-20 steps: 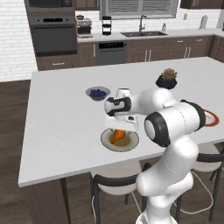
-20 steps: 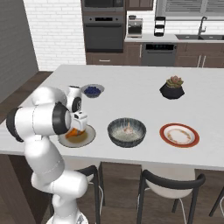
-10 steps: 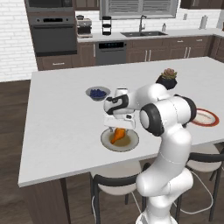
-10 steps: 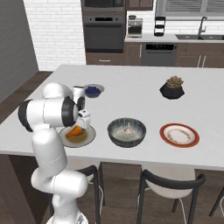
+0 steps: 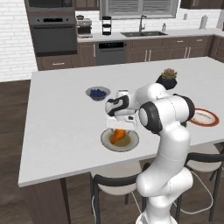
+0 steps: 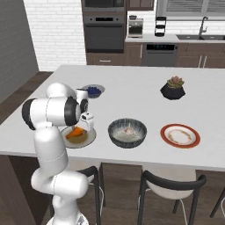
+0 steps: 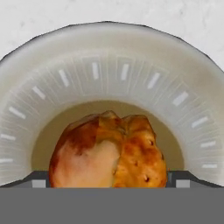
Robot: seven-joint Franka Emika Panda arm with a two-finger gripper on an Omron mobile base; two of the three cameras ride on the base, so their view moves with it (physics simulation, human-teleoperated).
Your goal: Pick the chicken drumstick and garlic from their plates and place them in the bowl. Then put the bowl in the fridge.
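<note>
The claw (image 5: 119, 129) stands low over the round beige-grey plate with a brownish centre (image 5: 131, 142), near the front edge of the white bench (image 5: 61, 131). The small orange-brown roasted chicken drumstick (image 7: 109, 151) sits directly between the two dark finger tips (image 7: 38, 180), one at each flank of its thick end. The tips appear to touch or nearly touch the meat, so the claw is judged to be closing on, or pinching, the drumstick (firm contact cannot be confirmed).

In the left base view the drumstick (image 5: 117, 136) tapers downward from the claw toward the plate, so its long axis runs roughly along the claw's approach line and across the finger gap. Whether its narrow bone end touches the plate or hangs just clear cannot be told.

To the robot's right along the bench stands the wide dark grey bowl with a streaked whitish inside (image 6: 127, 132), which is the target of the coming move. A small whitish-pink item, probably the garlic bulb (image 6: 128, 129), lies inside it. Farther right is the white plate with a red-orange rim (image 6: 180, 135).
</note>
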